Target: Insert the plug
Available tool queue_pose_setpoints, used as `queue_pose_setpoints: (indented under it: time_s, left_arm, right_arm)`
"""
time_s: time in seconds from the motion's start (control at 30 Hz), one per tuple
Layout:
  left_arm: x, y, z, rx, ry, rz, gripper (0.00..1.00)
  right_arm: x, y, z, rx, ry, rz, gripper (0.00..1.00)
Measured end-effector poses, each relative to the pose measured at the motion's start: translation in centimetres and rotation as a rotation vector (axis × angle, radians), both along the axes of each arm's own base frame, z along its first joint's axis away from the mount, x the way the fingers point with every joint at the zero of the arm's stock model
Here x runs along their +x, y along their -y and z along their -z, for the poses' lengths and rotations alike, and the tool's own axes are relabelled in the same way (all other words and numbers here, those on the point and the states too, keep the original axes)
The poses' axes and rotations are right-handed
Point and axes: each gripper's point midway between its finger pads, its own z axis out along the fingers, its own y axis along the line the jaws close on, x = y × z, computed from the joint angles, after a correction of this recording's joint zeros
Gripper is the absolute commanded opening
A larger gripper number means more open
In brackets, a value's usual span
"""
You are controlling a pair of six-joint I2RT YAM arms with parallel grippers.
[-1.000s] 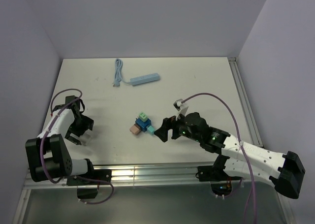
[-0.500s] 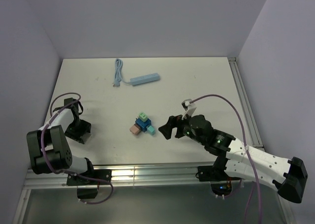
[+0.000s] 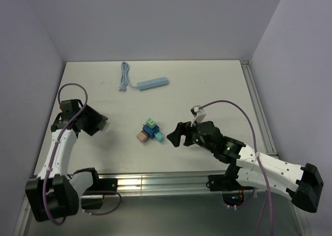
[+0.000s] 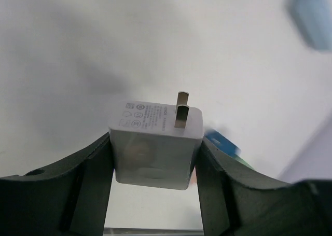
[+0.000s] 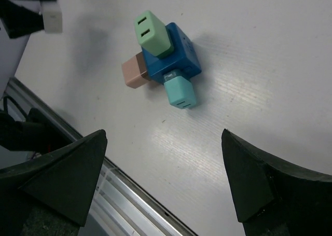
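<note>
A white plug (image 4: 155,145) with two metal prongs pointing away from the wrist camera is clamped between my left gripper's (image 4: 155,166) black fingers. From above, that gripper (image 3: 98,123) hangs over the table's left side, and the plug (image 3: 103,125) shows at its tip. The blue cube socket (image 3: 151,132) lies mid-table. A green plug (image 5: 152,32), a teal plug (image 5: 180,92) and a brown plug (image 5: 135,72) sit in its faces (image 5: 171,59). My right gripper (image 3: 174,135) stands open just right of the cube, its fingers (image 5: 78,168) spread wide over bare table.
A light blue power strip (image 3: 152,83) with a coiled cable (image 3: 124,76) lies at the back. A metal rail (image 3: 155,181) runs along the near edge and another (image 3: 257,106) along the right side. Purple walls enclose the table.
My left gripper has shut on the white plug at the table's left edge, then lifted it and swung it towards the cube. My right gripper drew back slightly from the cube.
</note>
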Motion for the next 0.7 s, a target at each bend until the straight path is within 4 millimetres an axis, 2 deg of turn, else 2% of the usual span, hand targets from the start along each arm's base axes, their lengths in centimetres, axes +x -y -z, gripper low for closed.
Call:
queue_pose_setpoints:
  time_s: [0.13, 0.23, 0.43, 0.6, 0.7]
  left_arm:
    - [1.6, 4.0, -6.0, -0.077, 0.287, 0.168, 0.0]
    - [1.9, 7.1, -9.0, -0.122, 0.43, 0.289, 0.0]
    - [0.2, 14.9, -12.8, -0.287, 0.561, 0.501, 0.0]
    - [-1.6, 18.2, -15.3, -0.431, 0.633, 0.516, 0.0]
    - [-2.5, 19.4, -15.8, -0.512, 0.633, 0.503, 0.0]
  right_arm:
    - [-0.8, -1.4, -0.8, 0.063, -0.013, -0.064, 0.95]
    - [-1.0, -2.2, -2.0, 0.116, 0.001, -0.099, 0.93]
    - [-1.0, -3.2, -3.8, 0.164, 0.065, -0.111, 0.85]
    - [-1.6, -5.1, -6.6, 0.224, 0.202, -0.125, 0.84]
    - [-1.9, -6.5, -6.9, 0.232, 0.259, -0.127, 0.84]
